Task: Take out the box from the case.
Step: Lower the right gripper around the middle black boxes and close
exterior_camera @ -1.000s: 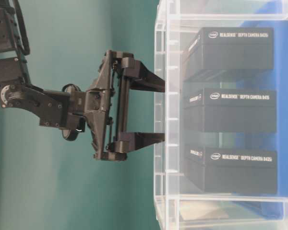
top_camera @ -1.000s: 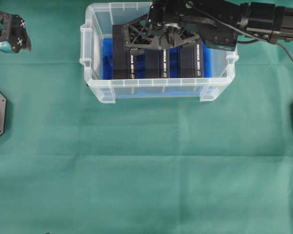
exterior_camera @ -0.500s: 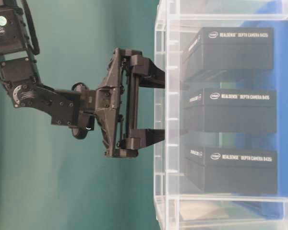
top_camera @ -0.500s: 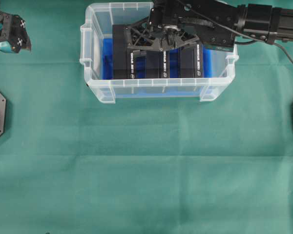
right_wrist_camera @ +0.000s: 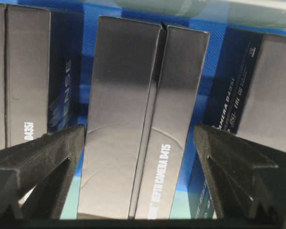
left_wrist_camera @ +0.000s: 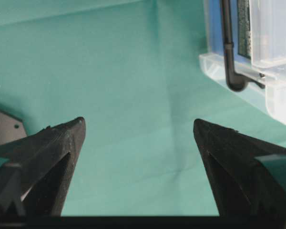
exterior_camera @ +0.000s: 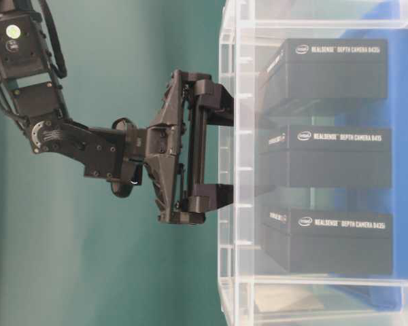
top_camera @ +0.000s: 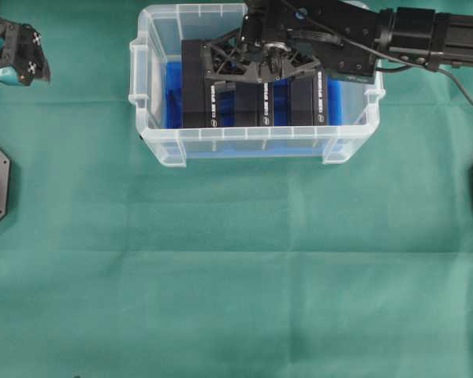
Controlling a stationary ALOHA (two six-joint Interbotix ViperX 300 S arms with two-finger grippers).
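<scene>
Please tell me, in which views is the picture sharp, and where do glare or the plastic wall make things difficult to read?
Right wrist view: the middle box shows soft glare, print readable. Table-level view: the case wall slightly hazes the boxes, labels still legible. Overhead view: even light, box print too small to read. Left wrist view: the left tool looks dark.

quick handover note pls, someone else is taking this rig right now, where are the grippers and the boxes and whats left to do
Right gripper: open, inside the case, fingers either side of the middle box, not closed on it.
Left gripper: open, holding nothing, parked over the green cloth left of the case.
Boxes: three black boxes stand side by side on the case's blue floor; all still inside.
Done: approach and straddle of the middle box.
Left: close on it, lift it clear of the rim, set it down outside.
</scene>
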